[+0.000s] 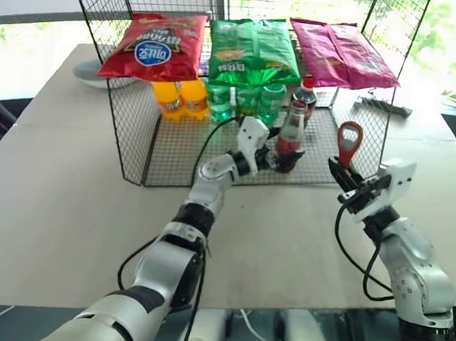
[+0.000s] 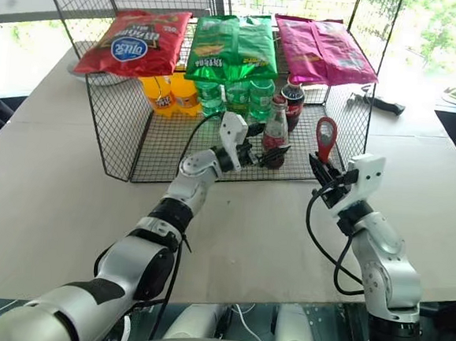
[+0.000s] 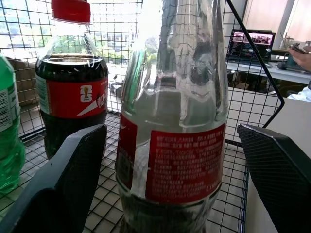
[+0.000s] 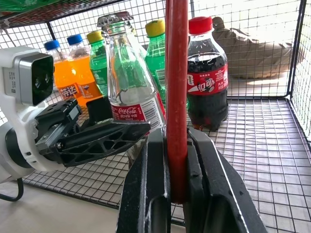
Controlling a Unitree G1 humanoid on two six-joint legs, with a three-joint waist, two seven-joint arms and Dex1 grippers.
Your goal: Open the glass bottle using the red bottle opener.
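left end effector (image 1: pixel 275 155) spread wide, fingers flanking bottle (image 1: pixel 290 138) on wire shelf (image 1: pixel 173 162). right end effector (image 1: pixel 344 182) pinching opener (image 1: pixel 348 144), held upright over table (image 1: pixel 67 205).

I see bright daylight entering from the windows (image 1: pixel 320 0) behind the wire rack (image 1: pixel 136 132), washing them out; the desk (image 1: pixel 67 205) is evenly lit, focus sharp.

We see a clear glass bottle (image 1: pixel 290 140) with red label, a red opener (image 1: pixel 349 144), black wire rack (image 1: pixel 135 143).
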